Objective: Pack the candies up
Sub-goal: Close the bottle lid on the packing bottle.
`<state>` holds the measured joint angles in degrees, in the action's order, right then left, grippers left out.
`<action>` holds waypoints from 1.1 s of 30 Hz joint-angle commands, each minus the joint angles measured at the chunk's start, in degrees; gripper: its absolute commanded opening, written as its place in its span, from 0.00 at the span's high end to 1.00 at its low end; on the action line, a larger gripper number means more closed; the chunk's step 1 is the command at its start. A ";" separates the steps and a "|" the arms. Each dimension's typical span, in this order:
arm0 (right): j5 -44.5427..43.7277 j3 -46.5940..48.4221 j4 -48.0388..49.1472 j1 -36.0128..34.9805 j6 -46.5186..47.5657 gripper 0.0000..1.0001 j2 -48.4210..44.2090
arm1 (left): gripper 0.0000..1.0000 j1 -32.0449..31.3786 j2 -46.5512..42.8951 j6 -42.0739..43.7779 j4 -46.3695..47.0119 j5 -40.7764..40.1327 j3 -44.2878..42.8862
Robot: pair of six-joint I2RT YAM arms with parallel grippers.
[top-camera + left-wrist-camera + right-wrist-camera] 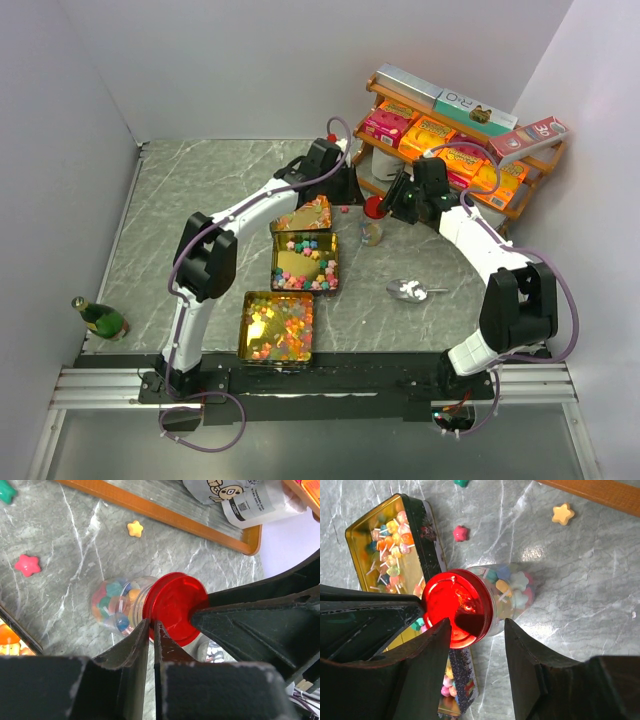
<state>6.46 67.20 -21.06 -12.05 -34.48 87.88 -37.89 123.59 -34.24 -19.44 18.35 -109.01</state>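
The candies (290, 330) are mostly sat in three gold tins (292, 262) mid-table. A good lot are already packed in the clear jar (112, 605) just right of the far tin, and a few stars are scattered loose on the marble beside it.

The left gripper (152, 624) is pinched down to a thin slit, with its tips right at the rim of the red lid (172, 602). Whether the rim is actually nipped can't be told from these views.

Further right, the right gripper (477, 625) is held wide, one finger over the top of the lid and the other just outside its rim. No firm contact with the jar wall can be made out. A scoop (408, 290) is left lying further right again, well apart from all this.

It looks like the lid is what's being dealt with. To get that done cleanly, the jar should be clamped by the right jaws on the body, not on the lid, before any twisting is tried. The lid should be kept level so the thread isn't crossed. A pinch on the rim alone shouldn't be trusted much, since it'd probably be lost the moment torque is applied. The jar should also be kept from tipping, or the packed sweets get dumped back out.
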 commanded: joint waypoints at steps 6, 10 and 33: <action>-0.57 1.00 0.58 0.45 -0.24 0.50 -2.18 | 0.87 -0.61 -1.69 1.81 0.90 0.02 1.43; 0.66 0.74 0.41 0.54 0.20 0.53 -1.48 | 0.86 -0.52 -2.47 1.90 0.98 -0.77 2.14; 5.05 0.30 0.58 0.45 2.66 0.68 -0.25 | 0.73 -0.52 -9.77 0.14 2.92 -9.21 5.48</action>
<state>11.00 67.05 -21.23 -11.73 -32.88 87.99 -38.02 119.22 -33.74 -19.31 11.66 -103.98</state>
